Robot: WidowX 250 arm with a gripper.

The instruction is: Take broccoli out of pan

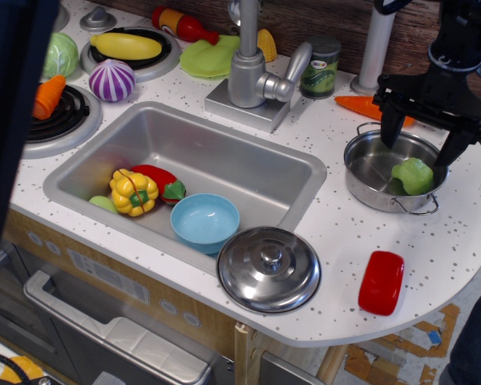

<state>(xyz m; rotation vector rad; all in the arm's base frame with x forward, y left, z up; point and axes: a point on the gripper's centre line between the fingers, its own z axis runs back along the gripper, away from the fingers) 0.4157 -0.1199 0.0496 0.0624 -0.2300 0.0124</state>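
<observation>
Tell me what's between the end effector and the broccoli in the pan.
Nothing. In the single overhead view, the open end effector hangs over the pan, fingers either side of the broccoli, with only bare air between.

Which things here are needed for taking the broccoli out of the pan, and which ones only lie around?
Needed:
- small pale-green plastic broccoli, inside the pan
- round shiny steel pan
- black tool, open above the pan

Only lying around:
- domed steel lid
- light-blue bowl
- red block
- orange carrot
- yellow pepper
- purple onion
</observation>
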